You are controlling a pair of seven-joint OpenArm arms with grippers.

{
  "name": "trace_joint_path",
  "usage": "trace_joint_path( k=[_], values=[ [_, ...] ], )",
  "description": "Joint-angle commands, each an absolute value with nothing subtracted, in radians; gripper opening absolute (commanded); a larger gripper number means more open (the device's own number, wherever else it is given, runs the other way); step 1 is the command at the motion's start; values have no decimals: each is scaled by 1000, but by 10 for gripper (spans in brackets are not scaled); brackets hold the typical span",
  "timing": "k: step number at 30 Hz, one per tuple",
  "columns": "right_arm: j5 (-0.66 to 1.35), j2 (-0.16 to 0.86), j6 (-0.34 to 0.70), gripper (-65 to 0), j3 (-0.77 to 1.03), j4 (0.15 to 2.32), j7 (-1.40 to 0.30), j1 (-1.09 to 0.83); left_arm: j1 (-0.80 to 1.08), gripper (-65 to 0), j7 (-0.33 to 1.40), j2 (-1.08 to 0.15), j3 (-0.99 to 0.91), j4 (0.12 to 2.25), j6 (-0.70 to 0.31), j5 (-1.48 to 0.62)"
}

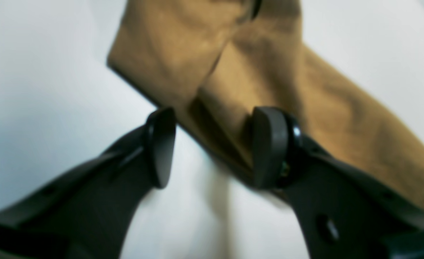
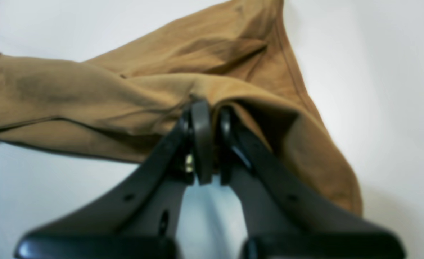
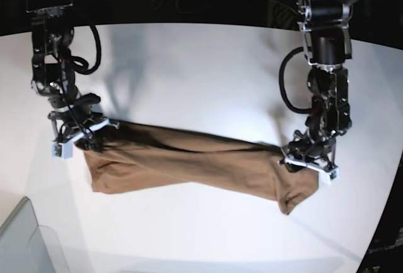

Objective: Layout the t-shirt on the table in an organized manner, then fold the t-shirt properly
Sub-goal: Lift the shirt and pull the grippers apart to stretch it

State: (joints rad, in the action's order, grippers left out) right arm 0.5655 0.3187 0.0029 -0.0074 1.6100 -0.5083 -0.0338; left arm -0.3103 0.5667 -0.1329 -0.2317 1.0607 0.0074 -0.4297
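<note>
Surface: white table (image 3: pixel 201 65) with a curved far edge, dark background beyond it; a translucent grey container corner (image 3: pixel 25 238) sits at 7 o'clock in the base view.
Garment: tan-brown t-shirt (image 3: pixel 189 166) lies on the table as a long twisted band, running from 9 o'clock to 4 o'clock across the base view.
Garment condition: bunched and creased lengthwise; neither sleeves nor neck tag can be made out.
Right gripper (image 2: pixel 210 142): at the 9 o'clock end of the band in the base view; jaws pressed nearly together, pinching a fold of the t-shirt between the pads.
Left gripper (image 1: pixel 212 147): at the 4 o'clock end in the base view; jaws standing well apart. Cloth edge passes between the pads; the 3 o'clock pad (image 1: pixel 269 147) touches fabric, the 9 o'clock pad stands clear over bare table. Nothing clamped.
Image quality: both wrist views are blurred.
</note>
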Motion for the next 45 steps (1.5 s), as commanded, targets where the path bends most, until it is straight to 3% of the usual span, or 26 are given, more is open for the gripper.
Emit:
trace_joint_path(
  k=[1,24,26,32,37,45],
  values=[
    [572,331,7,-650,-1,1629,-483,-21,-337,-326,529,-139,-229,1069,4,-435],
    [570,311,7,-650,-1,1627,-483,-30,-371,-332,476,-88,-223,1021,2,-433],
    [570,311,7,-650,-1,1627,-484,-30,-371,-370,478,-87,-223,1024,2,-435],
    [568,311,7,-650,-1,1627,-484,-30,-372,-638,479,-85,-225,1035,2,-435],
    [568,315,7,-650,-1,1627,-484,-30,-334,-650,493,-84,-229,1155,2,-437],
    [570,334,7,-650,-1,1633,-484,-47,-163,-649,684,-81,-328,1570,4,-441]
  ],
)
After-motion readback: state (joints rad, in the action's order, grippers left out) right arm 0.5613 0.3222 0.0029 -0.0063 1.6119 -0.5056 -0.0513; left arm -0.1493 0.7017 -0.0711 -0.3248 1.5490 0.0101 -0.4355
